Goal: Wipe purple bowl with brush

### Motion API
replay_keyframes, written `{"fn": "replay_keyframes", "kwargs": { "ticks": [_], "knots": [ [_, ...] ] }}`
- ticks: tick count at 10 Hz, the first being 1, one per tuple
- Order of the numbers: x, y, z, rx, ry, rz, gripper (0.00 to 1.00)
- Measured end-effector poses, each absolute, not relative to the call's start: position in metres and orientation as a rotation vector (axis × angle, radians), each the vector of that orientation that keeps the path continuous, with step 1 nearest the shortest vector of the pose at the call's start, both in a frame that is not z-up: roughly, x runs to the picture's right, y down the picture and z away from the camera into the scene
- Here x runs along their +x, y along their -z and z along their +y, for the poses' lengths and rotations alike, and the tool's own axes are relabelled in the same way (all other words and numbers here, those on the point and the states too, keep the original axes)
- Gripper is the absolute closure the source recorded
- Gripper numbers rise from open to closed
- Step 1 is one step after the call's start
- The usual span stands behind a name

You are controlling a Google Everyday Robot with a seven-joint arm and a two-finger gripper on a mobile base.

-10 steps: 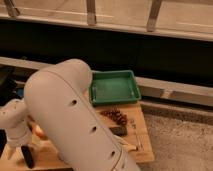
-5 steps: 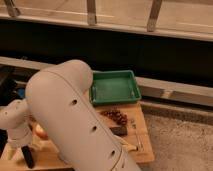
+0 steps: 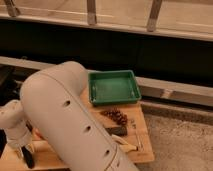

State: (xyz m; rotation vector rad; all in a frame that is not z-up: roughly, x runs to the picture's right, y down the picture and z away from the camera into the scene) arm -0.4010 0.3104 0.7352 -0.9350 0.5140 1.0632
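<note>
Wooden table (image 3: 142, 135) under a dark wall, 1 white arm (image 3: 70, 115) across it.
Claw (image 3: 22, 150), far left of and below the green tray (image 3: 114, 87), open or closed I cannot tell; black brush (image 3: 29, 159) just beneath it; purple bowl hidden.

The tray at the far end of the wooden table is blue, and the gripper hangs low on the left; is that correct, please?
Not quite: the camera view shows the tray is green, not blue. It does sit at the far end of the wooden table, and the gripper does hang low on the left.
</note>
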Motion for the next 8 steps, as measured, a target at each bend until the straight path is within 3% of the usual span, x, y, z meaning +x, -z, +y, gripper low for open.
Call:
{"fn": "replay_keyframes", "kwargs": {
  "ticks": [2,3,8],
  "knots": [
    [-0.401,-0.735,0.31,-0.932,-1.06,0.516,0.89],
    [-0.4,-0.735,0.31,-0.93,-1.06,0.517,0.96],
    [-0.375,-0.723,0.276,-0.863,-1.117,0.486,1.0]
  ]
}}
